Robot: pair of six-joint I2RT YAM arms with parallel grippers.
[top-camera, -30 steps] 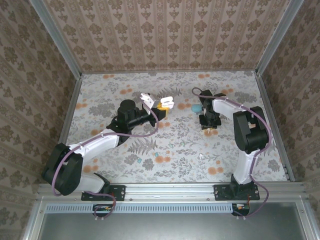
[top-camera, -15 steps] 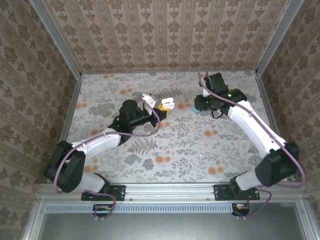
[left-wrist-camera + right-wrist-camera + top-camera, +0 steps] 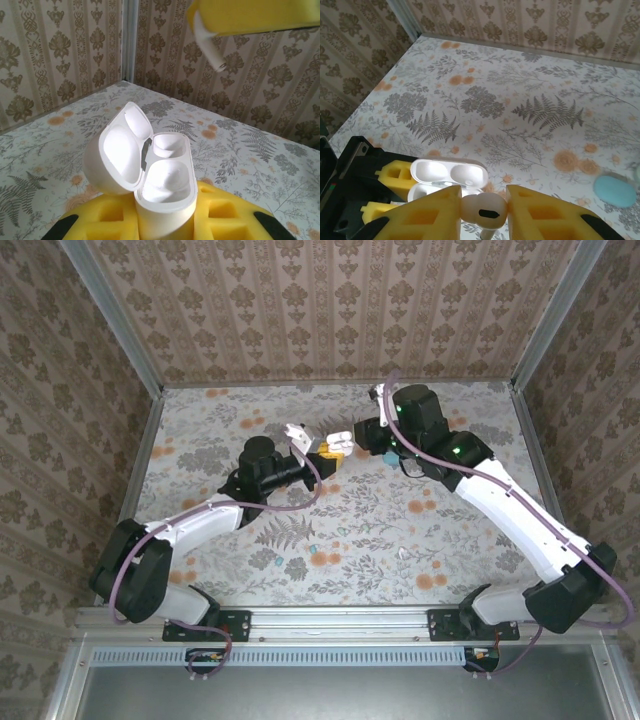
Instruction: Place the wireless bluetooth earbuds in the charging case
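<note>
Starting at the near edge, we see the left arm (image 3: 190,525) run from its base low and forward to the right, toward the middle of the floral table (image 3: 200,420), with a small teal piece (image 3: 297,568) and a tiny white piece (image 3: 405,553) lying on the surface between the two bases, too small for us to identify. The right arm (image 3: 520,525) stands taller from its base, leans far forward and folds leftward at the elbow, so its wrist faces the left one. At mid-table we find the left gripper (image 3: 165,212) clenched on the lower body of the white charging case (image 3: 162,175), a yellow foam pad on either side. The case sits upright, its lid hinged open, and both wells look empty to us. Just beyond, the right gripper (image 3: 483,200) is grasping a white earbud (image 3: 484,214) by its head between its own yellow pads, stem pointing downward. From the left wrist we see that earbud hanging above the open case and off to one side, clear of it and not touching. Farther off, a teal pebble-shaped piece (image 3: 615,191) lies on the table, well apart from both grippers.
</note>
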